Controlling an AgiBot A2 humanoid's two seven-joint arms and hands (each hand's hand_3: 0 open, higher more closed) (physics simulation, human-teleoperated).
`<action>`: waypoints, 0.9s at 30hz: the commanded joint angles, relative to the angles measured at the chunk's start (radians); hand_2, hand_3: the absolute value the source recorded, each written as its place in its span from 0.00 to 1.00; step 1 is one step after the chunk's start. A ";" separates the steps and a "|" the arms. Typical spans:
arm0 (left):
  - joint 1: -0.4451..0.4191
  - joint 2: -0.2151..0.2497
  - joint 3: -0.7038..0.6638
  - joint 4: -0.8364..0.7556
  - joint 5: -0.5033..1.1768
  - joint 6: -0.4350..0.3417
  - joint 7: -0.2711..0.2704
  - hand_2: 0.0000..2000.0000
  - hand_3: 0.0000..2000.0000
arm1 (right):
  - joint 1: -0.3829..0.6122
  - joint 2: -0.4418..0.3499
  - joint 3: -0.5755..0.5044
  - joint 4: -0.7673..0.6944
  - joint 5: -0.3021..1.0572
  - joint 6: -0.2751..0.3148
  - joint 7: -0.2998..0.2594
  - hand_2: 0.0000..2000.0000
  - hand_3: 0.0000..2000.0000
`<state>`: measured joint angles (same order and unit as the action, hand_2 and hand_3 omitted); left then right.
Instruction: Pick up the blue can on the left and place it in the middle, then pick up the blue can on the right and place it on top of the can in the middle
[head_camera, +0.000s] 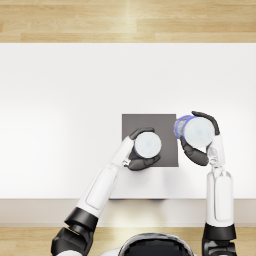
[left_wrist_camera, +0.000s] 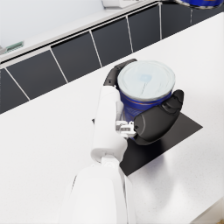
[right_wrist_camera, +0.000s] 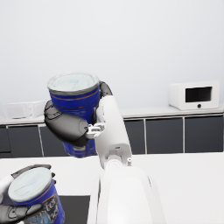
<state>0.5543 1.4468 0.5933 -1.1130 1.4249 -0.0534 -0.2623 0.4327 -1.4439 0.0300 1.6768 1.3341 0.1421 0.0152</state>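
Left fingers: in the head view the left hand (head_camera: 141, 155) is wrapped round the first blue can (head_camera: 148, 144), dark fingers (head_camera: 142, 132) curled on both sides of it.
Right fingers: the right hand (head_camera: 202, 145) grips the second blue can (head_camera: 196, 131), its fingers closed round the wall.
Head view, places: the first can stands on the dark square mat (head_camera: 165, 127) in the middle of the white table (head_camera: 60, 110); the second can is at the mat's right edge and looks raised above it.
Left wrist view: the left hand (left_wrist_camera: 148, 116) clasps the first can (left_wrist_camera: 145, 87), which sits upright on the mat (left_wrist_camera: 175, 131); whether the can's base has full contact is hidden by the fingers.
Right wrist view: the right hand (right_wrist_camera: 72, 124) holds the second can (right_wrist_camera: 75, 98) well clear of the table, roughly upright; the first can (right_wrist_camera: 35, 197) shows below beside the mat (right_wrist_camera: 74, 208), the left hand (right_wrist_camera: 13, 210) round it.
Step in hand: judged, the first placing is done and the stacking carry is under way.
Next move: likely the left hand lets go and clears off; the right can must then centre over the lower lid and come down level.
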 joint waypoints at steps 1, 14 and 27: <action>0.028 0.025 -0.012 0.082 0.000 -0.017 -0.023 0.00 0.27 | 0.025 -0.005 0.019 0.029 0.000 0.000 0.000 1.00 0.76; -0.171 -0.078 -0.154 -0.443 -0.001 0.052 0.100 0.00 0.00 | 0.170 -0.072 0.201 -0.019 0.000 -0.031 -0.005 1.00 0.76; -0.253 -0.073 -0.708 -0.689 -0.002 0.053 0.260 0.00 0.00 | 0.238 -0.064 0.431 -0.150 0.001 -0.207 -0.269 1.00 0.76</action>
<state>0.2884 1.3757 -0.0702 -1.7858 1.4233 0.0000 -0.0015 0.6591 -1.5030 0.4543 1.5483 1.3347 -0.0638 -0.2570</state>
